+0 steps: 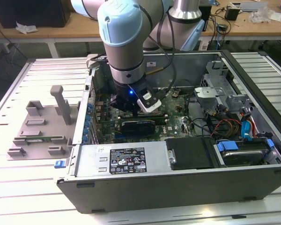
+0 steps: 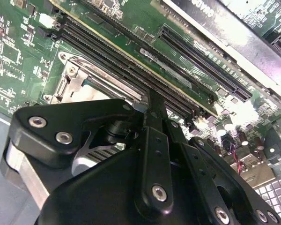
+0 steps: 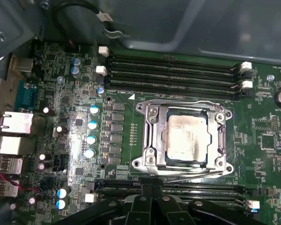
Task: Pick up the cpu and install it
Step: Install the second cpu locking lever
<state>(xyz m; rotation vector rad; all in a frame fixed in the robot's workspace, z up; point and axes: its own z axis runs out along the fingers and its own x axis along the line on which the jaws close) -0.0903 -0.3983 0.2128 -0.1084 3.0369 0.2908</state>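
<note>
The cpu (image 3: 185, 136), a small square chip with a smeared silvery top, lies inside the metal-framed socket (image 3: 150, 136) on the green motherboard. My gripper (image 3: 152, 190) hangs low over the memory slots right beside the socket's edge, a short way from the cpu. Its black fingers (image 2: 154, 105) are shut together with nothing between them. In the second wrist view the gripper body hides most of the socket (image 2: 77, 77). In the exterior view my gripper (image 1: 131, 107) reaches down into the open computer case (image 1: 178, 164).
A long black expansion card (image 1: 138, 125) lies just in front of the gripper. Drive cage and cables (image 1: 234, 122) fill the case on the exterior view's right. A grey plastic fixture (image 1: 42, 126) stands on the slatted table outside the case, on the exterior view's left.
</note>
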